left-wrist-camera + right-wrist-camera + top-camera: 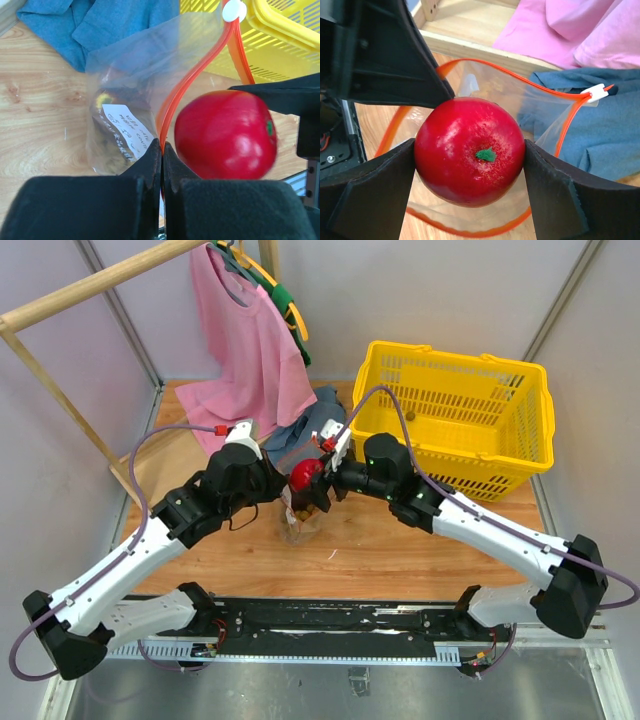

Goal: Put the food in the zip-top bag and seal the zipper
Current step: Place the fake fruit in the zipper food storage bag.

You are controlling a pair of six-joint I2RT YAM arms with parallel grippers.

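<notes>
**Left tool** [162, 152]: fingers fully closed, pads pressed together on the zipper [192, 82] at one side of the bag's mouth. The red-orange strip comes straight out from between the fingertips and curves away ahead of the tool.

**Right tool** [470, 167]: jaws stand wide, with one finger on each side of the red round fruit [470, 150] and both pads in contact with it. The fruit is gripped and carried clear of the surface [35, 100], its green stem mark facing the wrist camera.

**Zip-top bag** [130, 80]: held by its mouth edge in the left tool, mouth open.
- From the right tool, the zipper forms a loop just beyond the fingertips, with the fruit centred in front of it. Whether the fruit has crossed the rim cannot be told.
- From the left tool, the fruit sits just beside the fingertips, close against the strip.

**Fittings and contents**
- A white slider tab [594, 93] sits at the far end of the zipper, well apart from the left tool's fingertips.
- A white label [127, 127] with handwriting lies on the bag wall, ahead of the left tool.
- Dark shapes [107, 142] lie inside the bag by the label, too blurred to name.

**Surroundings**
- A blue cloth [100, 25] lies beyond the bag from the left tool.
- A yellow basket [285, 45] stands ahead of the left tool, past the fruit.
- A pink garment [580, 30] lies beyond the bag and cloth from the right tool
</notes>
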